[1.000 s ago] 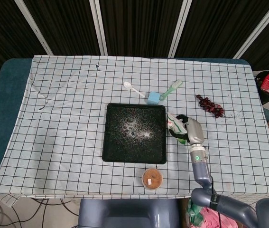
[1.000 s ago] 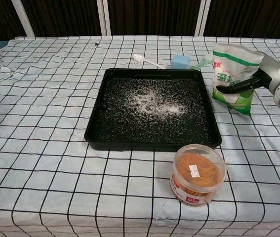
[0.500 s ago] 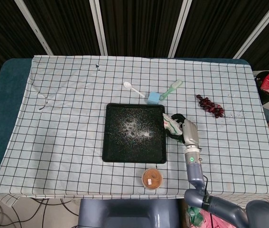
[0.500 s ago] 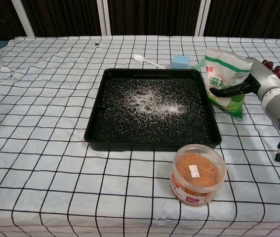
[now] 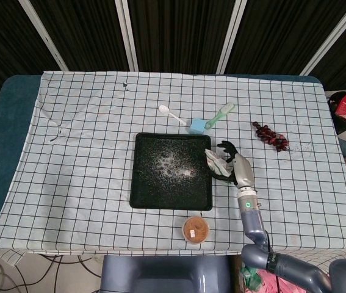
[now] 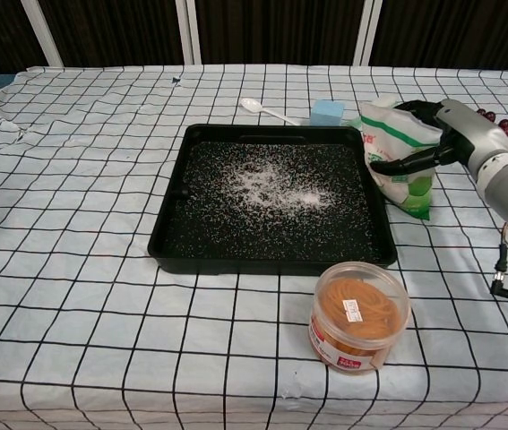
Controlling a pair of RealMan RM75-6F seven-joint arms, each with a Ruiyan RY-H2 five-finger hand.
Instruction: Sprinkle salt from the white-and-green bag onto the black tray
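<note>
Dark curtain panels hang behind the bench (image 5: 87,201), which wears a white cloth ruled in black squares. At its middle sits the black tray (image 6: 171,235), its floor already dusted with a pale scatter of salt thickest near the centre, so the sprinkling looks well along. The white-and-green bag (image 6: 399,143) stands just off the tray's right edge, roughly upright and leaning a little toward it. The right hand (image 6: 440,136) grips it from the far right side, dark fingers (image 6: 406,162) wrapped across the front of the bag and clamped on it. Holding it that close to the rim makes sense to me: a short tilt would carry the mouth over the tray again, or the bag could simply be set down there out of the way. I cannot tell whether its bottom rests on the cloth.

The left hand shows only at the far left edge of the head view.

Other things lie clear of the work. A round tub of orange stuff (image 6: 359,316) stands in front of the tray's near right corner, a white spoon (image 6: 268,110) and a blue block (image 6: 328,112) lie behind the tray, and dark red grapes (image 5: 271,135) sit well to the right.
</note>
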